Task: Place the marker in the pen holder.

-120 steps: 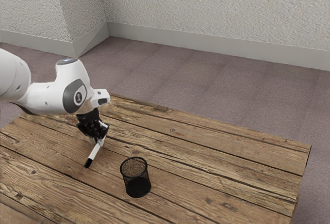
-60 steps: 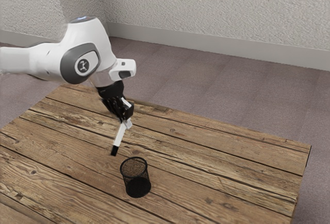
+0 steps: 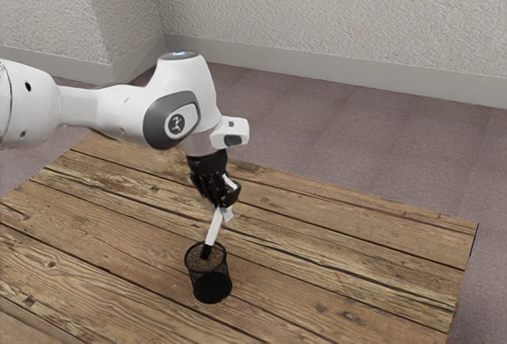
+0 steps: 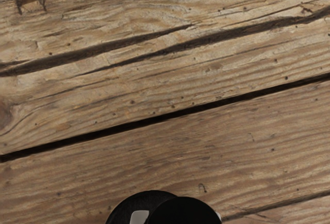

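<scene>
In the exterior view, a table (image 3: 356,261) of long brown wooden planks, with dark seams and knots, spreads across the lower part. Beyond its far edge lies a purplish-grey carpet (image 3: 317,130), running up to a pale baseboard (image 3: 333,66) and a rough, light wall (image 3: 333,3). A corner of the wall juts out toward the exterior view's left. The white arm (image 3: 119,110) comes in from that side, above the table. Its black gripper (image 3: 223,212) is clamped on the marker (image 3: 214,231), which is white and tilted, its black end downward. That end lines up with the open mouth of the black mesh pen holder (image 3: 211,287), upright on the table; whether it dips below the rim, I cannot tell.

In the wrist view, the planks run slantwise, split by dark seams and cracks. Close to the hand are black rounded shapes (image 4: 183,212) with a small pale patch; I cannot tell which things they are.
</scene>
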Tool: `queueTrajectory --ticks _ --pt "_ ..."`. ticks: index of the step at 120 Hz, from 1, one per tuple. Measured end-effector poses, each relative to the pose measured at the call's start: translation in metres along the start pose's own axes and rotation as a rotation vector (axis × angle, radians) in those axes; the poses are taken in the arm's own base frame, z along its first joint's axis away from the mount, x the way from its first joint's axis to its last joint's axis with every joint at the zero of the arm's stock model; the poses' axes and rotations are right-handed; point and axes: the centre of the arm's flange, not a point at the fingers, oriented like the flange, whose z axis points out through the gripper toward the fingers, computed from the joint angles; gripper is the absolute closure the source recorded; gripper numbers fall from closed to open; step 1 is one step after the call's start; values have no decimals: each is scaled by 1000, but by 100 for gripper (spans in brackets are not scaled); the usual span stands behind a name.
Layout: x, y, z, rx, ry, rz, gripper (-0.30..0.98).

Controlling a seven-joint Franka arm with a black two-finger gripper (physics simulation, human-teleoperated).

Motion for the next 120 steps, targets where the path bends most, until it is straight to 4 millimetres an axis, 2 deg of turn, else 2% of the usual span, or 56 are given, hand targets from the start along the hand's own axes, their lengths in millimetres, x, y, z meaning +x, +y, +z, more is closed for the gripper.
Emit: queueTrajectory --ticks 16,46,60,68,72,76,80,89,95,108,120 --pt "3 -16 10 8 -12 -33 77" --pt "-3 -13 45 10 -81 -41 73" --pt "-7 -9 53 -3 -102 -34 48" --pt "-6 -7 45 -9 -91 -24 35" --pt "-6 -6 32 -10 -75 -14 30" --pt "-2 -7 7 -5 -47 0 26" --pt "4 -12 -25 5 -11 11 22" --pt "14 -29 -113 45 73 21 16" --pt "12 -46 -154 71 99 11 12" --pt "-4 -90 -218 124 127 -30 7" --pt "-24 -134 -239 154 104 -89 5"
